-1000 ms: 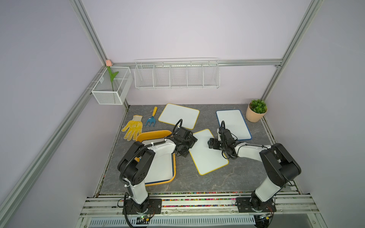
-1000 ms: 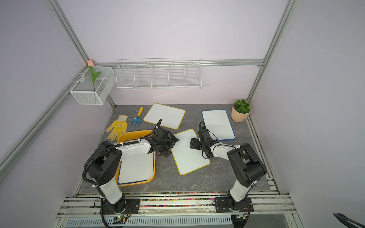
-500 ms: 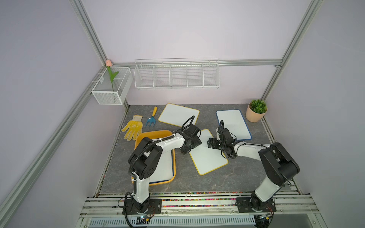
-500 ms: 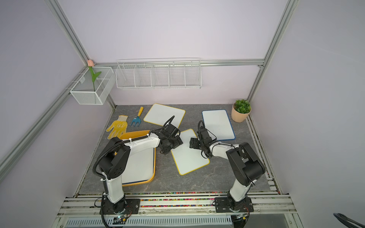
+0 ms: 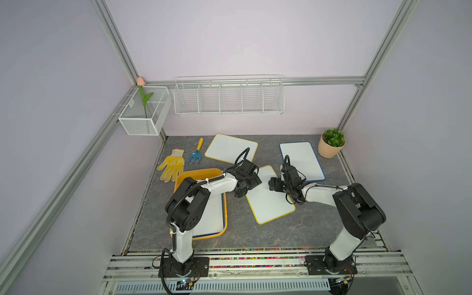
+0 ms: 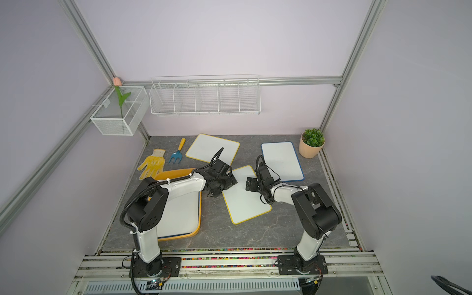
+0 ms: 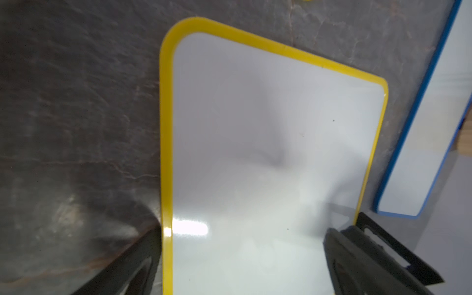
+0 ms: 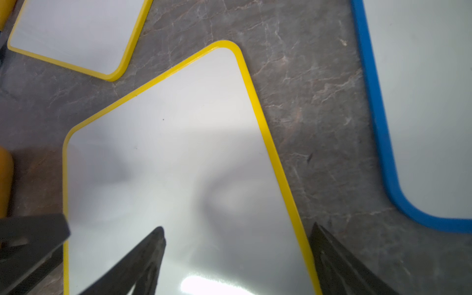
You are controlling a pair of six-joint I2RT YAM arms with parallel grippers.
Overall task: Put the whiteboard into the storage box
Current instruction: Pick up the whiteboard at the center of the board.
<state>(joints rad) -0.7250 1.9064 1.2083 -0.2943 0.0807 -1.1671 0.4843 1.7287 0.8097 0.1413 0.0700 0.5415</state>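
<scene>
- Closing in on the middle whiteboard (image 5: 270,201) is, as I judge it, the step in hand. It is lying flat on the table (image 5: 255,237), just beside the storage box (image 5: 213,234) but not in it, while a blue-framed whiteboard (image 5: 214,212) is lying inside the box.
- The left gripper (image 5: 252,181) is hanging at the board's box-side rim and the right gripper (image 5: 274,184) at the opposite rim. Both are standing wide open and holding nothing.
- A board this thin is giving the fingers little to bite. I would be bracing one rim with one arm while the other is working a finger under the yellow frame, tipping the board up before pinching.
- Pressing down hard is risking a skid across the smooth table, so going gently is the safer course.
- When carrying it over, I would be keeping its long side in line with the box, which is looking only slightly bigger than a board.
- The top views are showing the box, its contents and both arms, but the gripper bodies are hiding the rims beneath them.
- The left wrist view is showing one finger (image 7: 138,263) over bare table just outside the yellow rim. The right wrist view is showing one finger (image 8: 148,255) over the white face and its partner beyond the rim. Whether any fingertip is touching, I cannot tell.
</scene>
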